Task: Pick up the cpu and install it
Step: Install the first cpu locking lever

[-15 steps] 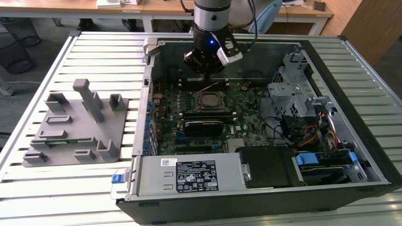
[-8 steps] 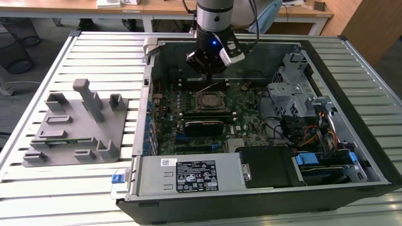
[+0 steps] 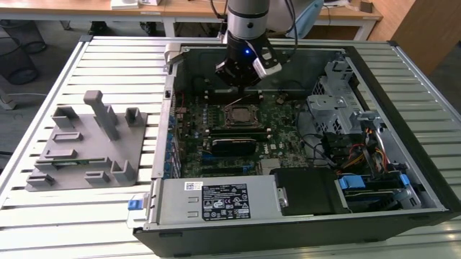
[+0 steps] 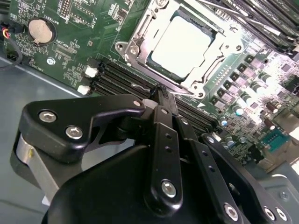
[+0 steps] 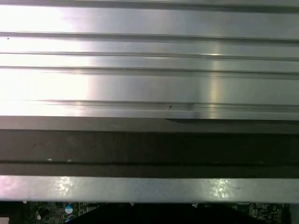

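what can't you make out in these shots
- Whether the cpu is fully seated: in the second wrist view its silver top is washed out by glare, and the socket frame covers its edges.
- The hand: its own black body hides the fingertips.
- The motherboard in the first wrist view: cut off by the picture's edge, behind a metal panel.

Shiny silver metal cpu gleaming; matt black gripper; glossy green motherboard; ribbed brushed-metal table.
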You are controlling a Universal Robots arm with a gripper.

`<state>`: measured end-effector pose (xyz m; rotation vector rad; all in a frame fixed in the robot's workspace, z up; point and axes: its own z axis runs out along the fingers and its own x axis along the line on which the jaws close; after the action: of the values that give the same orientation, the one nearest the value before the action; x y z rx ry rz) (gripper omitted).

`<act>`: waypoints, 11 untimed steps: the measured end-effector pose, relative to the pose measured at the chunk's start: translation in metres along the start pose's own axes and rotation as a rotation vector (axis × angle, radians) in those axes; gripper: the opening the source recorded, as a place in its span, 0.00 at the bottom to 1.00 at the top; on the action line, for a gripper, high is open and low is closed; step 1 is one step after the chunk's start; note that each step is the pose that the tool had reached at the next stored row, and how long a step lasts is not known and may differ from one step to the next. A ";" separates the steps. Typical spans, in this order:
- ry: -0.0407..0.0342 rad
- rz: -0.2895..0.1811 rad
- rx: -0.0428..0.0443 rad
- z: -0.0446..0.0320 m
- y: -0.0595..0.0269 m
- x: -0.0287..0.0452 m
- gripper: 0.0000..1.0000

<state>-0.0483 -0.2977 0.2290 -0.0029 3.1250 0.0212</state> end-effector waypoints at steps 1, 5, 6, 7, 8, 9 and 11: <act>0.0000 0.000 0.0000 0.0005 0.0000 -0.0002 0.11; 0.0000 0.000 0.0001 0.0017 0.0000 -0.0022 0.11; 0.0000 0.000 -0.0001 0.0020 0.0000 -0.0028 0.11; 0.0000 0.000 0.0000 0.0023 0.0000 -0.0034 0.11; 0.0000 0.000 0.0001 0.0026 0.0000 -0.0039 0.11; 0.0000 0.000 0.0000 0.0029 0.0000 -0.0044 0.11; 0.0001 0.000 0.0001 0.0034 0.0000 -0.0057 0.11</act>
<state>-0.0426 -0.2976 0.2256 -0.0031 3.1251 0.0211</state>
